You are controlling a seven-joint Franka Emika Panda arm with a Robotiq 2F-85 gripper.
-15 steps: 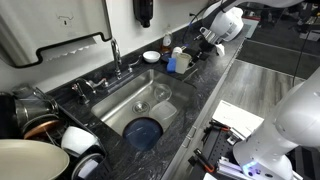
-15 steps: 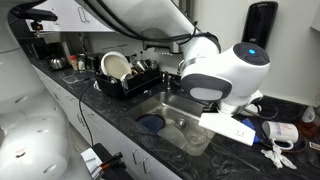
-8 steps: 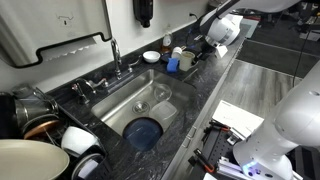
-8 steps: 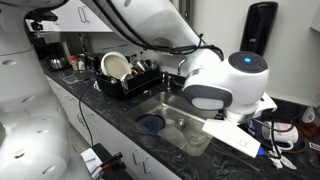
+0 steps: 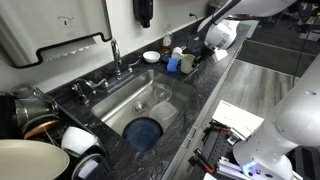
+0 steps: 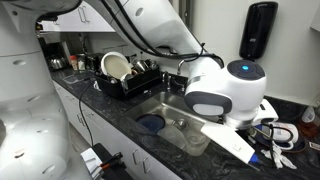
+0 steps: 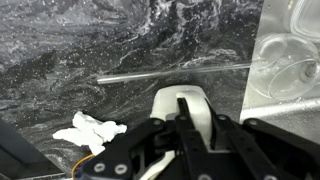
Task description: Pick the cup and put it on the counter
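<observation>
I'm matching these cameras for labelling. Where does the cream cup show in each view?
Wrist view: cup bottom centre, left of the steel sink.
Exterior view: too small to pick out at the counter's far end.
Exterior view: hidden behind the arm.
Shared landmark: the sink.

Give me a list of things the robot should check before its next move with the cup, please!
1. The pincer is shut on the cream cup: ok, the wrist view shows it clamped.
2. The black speckled counter lies under the cup: ok.
3. The cup is clear of the steel sink: ok, the sink's edge lies off to one side.
4. The crumpled white tissue is out of the way: ok, it lies apart from the cup.
5. The cup's bottom touches the counter: cannot tell, it is hidden.
6. The cup is upright: cannot tell.
</observation>
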